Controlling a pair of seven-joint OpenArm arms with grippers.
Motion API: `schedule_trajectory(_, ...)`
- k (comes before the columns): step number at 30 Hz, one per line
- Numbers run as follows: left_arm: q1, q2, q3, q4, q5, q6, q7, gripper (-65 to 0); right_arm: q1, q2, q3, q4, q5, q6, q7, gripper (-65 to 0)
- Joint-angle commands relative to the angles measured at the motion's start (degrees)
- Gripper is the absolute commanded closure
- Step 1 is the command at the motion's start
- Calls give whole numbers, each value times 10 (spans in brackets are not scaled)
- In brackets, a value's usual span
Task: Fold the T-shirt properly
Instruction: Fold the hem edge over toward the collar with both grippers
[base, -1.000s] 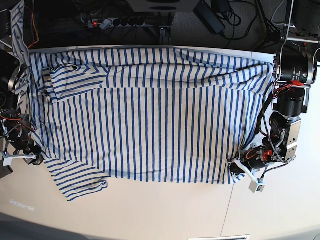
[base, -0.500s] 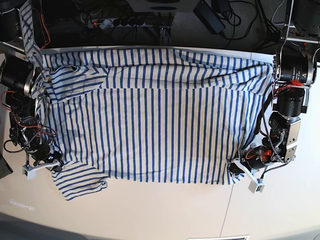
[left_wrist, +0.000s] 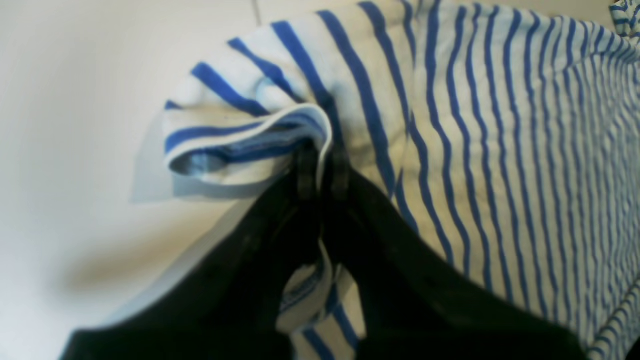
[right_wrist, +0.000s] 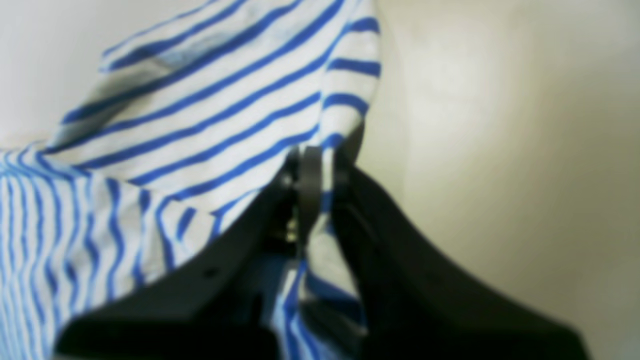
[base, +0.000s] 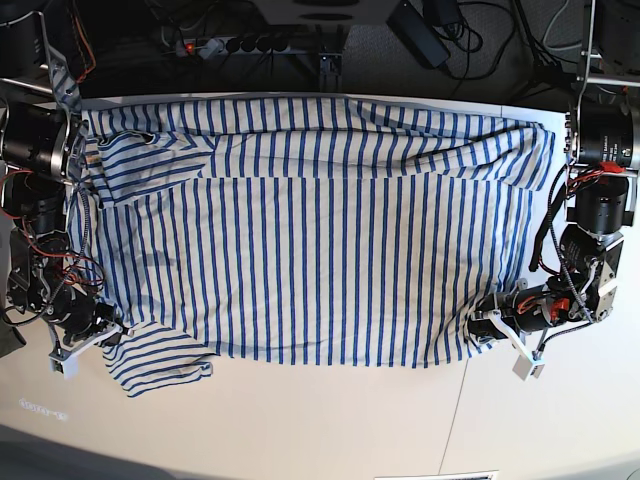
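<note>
I see the T-shirt (base: 310, 220) spread flat across the pale table (base: 330, 420), stripes running front to back in the base view. My left pincer (left_wrist: 320, 165) is clenched on a bunched corner of its hem, lifting the cloth slightly. My right pincer (right_wrist: 315, 175) is clamped on striped fabric near the short sleeve (base: 165, 365).

One T-shirt (base: 320, 230), two end effectors
</note>
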Motion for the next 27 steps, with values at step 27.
schedule_trajectory(27,210,-167,-2,409,-240,-36,183,0,-251,172,3,300,197,48,-76,0)
